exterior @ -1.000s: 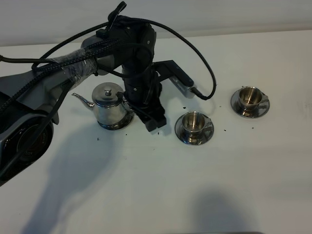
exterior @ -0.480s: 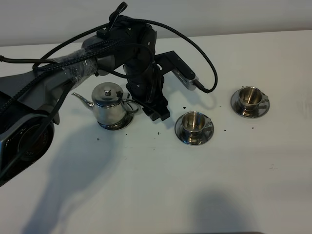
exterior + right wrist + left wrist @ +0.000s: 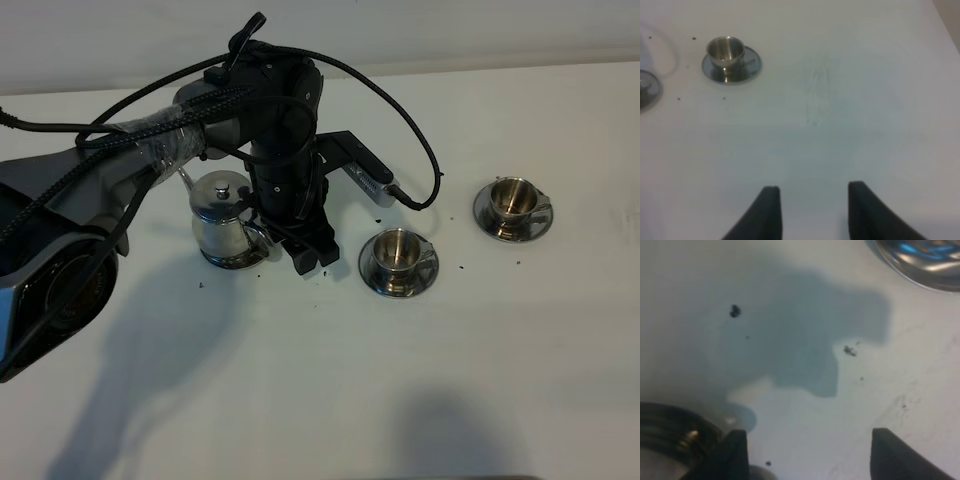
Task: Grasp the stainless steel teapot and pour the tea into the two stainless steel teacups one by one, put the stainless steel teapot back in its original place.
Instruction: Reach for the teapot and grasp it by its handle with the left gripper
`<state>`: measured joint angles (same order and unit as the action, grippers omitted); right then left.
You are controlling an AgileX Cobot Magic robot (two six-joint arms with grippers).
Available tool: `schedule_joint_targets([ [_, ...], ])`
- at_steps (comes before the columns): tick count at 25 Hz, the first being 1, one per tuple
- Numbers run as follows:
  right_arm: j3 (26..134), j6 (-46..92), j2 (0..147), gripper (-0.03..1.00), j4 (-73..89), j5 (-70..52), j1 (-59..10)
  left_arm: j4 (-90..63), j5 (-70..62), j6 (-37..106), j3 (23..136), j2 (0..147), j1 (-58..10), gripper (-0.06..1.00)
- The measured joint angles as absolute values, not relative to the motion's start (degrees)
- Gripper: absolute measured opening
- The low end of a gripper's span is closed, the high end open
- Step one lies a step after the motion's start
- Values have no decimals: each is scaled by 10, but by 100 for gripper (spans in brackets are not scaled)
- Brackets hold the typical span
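We saw the shiny round stainless steel teapot [image 3: 220, 222] standing upright on the white table [image 3: 420, 380]. The left gripper [image 3: 310, 255] hung just beside the pot, on the side toward the cups. Its jaws were about half open and it was holding nothing. The nearer small steel teacup [image 3: 399, 250] and the farther teacup [image 3: 513, 200] each sat on a round saucer, apart from the pot. The right gripper [image 3: 812, 212] was released too, above bare table.
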<state>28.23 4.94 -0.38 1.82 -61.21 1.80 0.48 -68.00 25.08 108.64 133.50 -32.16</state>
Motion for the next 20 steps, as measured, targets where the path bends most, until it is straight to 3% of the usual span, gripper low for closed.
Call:
schedule_joint_targets([
  [20,282,49,-4,31,18,-612,18,4,-681,253,1019,1289,-322,56],
])
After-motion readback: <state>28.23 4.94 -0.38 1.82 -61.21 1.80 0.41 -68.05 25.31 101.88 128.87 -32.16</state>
